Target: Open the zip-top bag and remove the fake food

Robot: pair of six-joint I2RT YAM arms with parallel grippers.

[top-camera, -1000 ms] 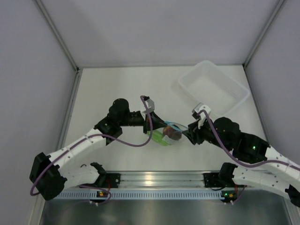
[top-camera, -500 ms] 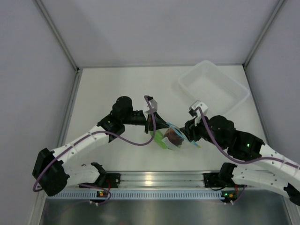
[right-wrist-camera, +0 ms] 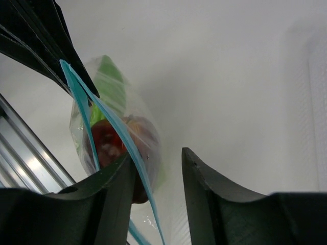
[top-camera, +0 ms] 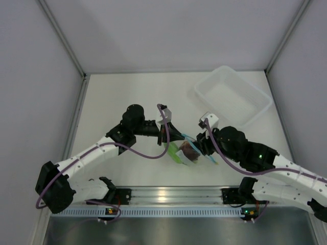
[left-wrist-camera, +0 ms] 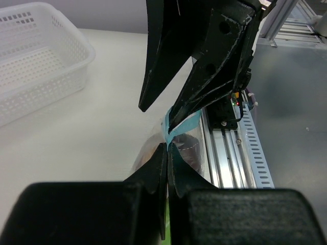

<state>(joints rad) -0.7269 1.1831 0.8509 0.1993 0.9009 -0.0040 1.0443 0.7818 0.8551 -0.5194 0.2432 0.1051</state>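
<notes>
1. Clear crinkly plastic with a blue zip strip: the zip-top bag [top-camera: 187, 152], near the front of the table [top-camera: 117, 97], right between the two grippers.
2. Inside the bag: the fake food [right-wrist-camera: 110, 145], a dark red fruit with something green beside it, bunched in the belly of the bag.
3. Left gripper [left-wrist-camera: 167, 148]: squeezed tight on the blue zip strip [left-wrist-camera: 180, 126], holding the bag from the left side.
4. Right gripper [right-wrist-camera: 156, 153]: fingers apart, gripping nothing, one finger just touching the strip.
5. Long line of the strip: running across from the left gripper toward the right one, with the bag's belly below it.
6. Nearest free helper: the right gripper, right at the strip.
7. Best guess for next: close the right fingers on the strip's free lip, then pull away from the left gripper.
</notes>
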